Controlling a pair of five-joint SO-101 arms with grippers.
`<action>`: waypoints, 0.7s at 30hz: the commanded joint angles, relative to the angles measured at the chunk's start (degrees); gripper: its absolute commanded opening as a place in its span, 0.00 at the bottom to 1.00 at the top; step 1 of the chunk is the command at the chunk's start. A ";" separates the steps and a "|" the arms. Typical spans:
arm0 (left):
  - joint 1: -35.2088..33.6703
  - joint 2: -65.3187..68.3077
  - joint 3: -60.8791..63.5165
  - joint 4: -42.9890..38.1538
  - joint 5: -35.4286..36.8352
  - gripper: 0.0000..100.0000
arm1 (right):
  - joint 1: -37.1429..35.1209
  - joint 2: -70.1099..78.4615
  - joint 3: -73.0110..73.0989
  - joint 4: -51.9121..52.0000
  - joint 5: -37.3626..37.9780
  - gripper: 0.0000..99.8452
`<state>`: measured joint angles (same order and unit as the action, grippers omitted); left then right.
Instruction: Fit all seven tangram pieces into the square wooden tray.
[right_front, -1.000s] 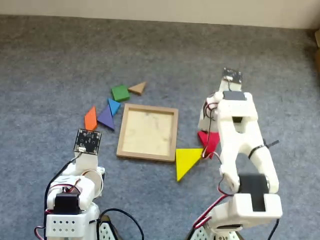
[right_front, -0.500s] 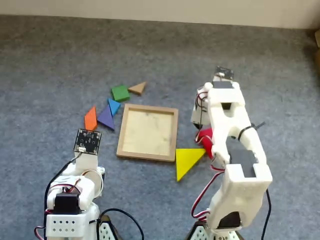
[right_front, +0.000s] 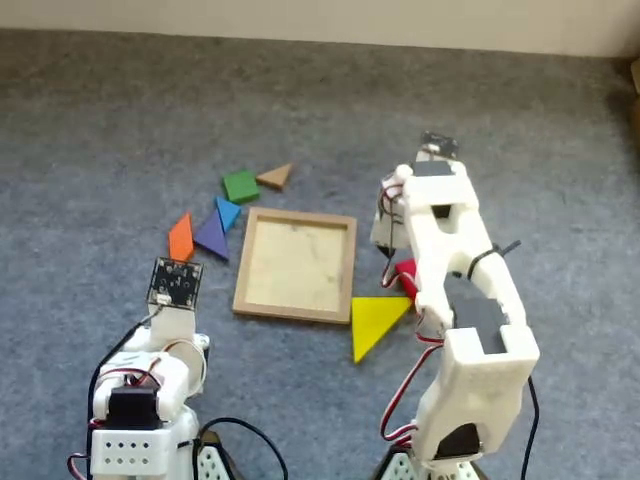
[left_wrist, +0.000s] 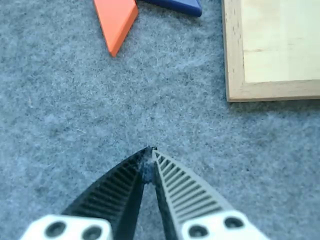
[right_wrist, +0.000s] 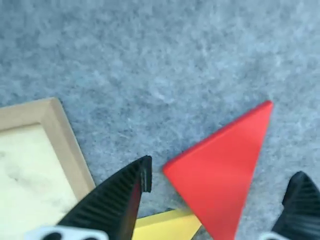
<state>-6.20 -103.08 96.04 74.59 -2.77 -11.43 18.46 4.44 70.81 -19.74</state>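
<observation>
At the far left, the left arm (right_front: 150, 385) sits folded low by its base. The left gripper (left_wrist: 151, 150) hangs just above the grey carpet (right_front: 100, 120), its jaws pressed together on nothing.

Beyond it, 5 loose pieces lie in an arc:
- the flat orange wooden parallelogram (right_front: 181, 236)
- the dark purple wooden triangle (right_front: 212, 238), just beside the parallelogram
- the small light-blue wooden triangle (right_front: 228, 211)
- the green wooden square (right_front: 240, 186)
- the small tan wooden triangle (right_front: 275, 177)

In the middle lies the square pale wooden tray (right_front: 243, 270), with nothing in it. The large yellow wooden triangle (right_front: 375, 320) rests against the tray's near right corner. Next comes the large red wooden triangle (right_wrist: 227, 155), which meets the yellow one at a corner. I cannot tell whether they touch or overlap.

The red piece is probably light, stiff and thin, with smooth painted faces. The carpet should stop it sliding, but the jaws would have to sink into the pile to catch its low edges. Its sides are not parallel, so a pinch near a point could squeeze it out. A hold across the broad middle looks safer.

The right arm (right_front: 450, 260) stretches forward over the red piece with its wrist pitched down. The right gripper (right_wrist: 222, 176) is spread wide, with 1 jaw on either side of the red triangle, gripping nothing.
</observation>
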 joint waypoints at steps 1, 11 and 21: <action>-0.57 0.13 1.19 0.18 0.18 0.01 | -0.31 1.01 -2.68 0.40 -0.44 0.37; -0.57 0.13 1.19 0.18 0.18 0.01 | -0.13 5.32 -3.21 3.38 -0.09 0.30; -0.57 0.13 1.19 0.18 0.18 0.01 | 1.89 5.23 -3.21 3.74 -0.09 0.30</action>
<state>-6.20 -103.08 96.04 74.59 -2.77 -10.73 24.79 2.86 73.45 -19.74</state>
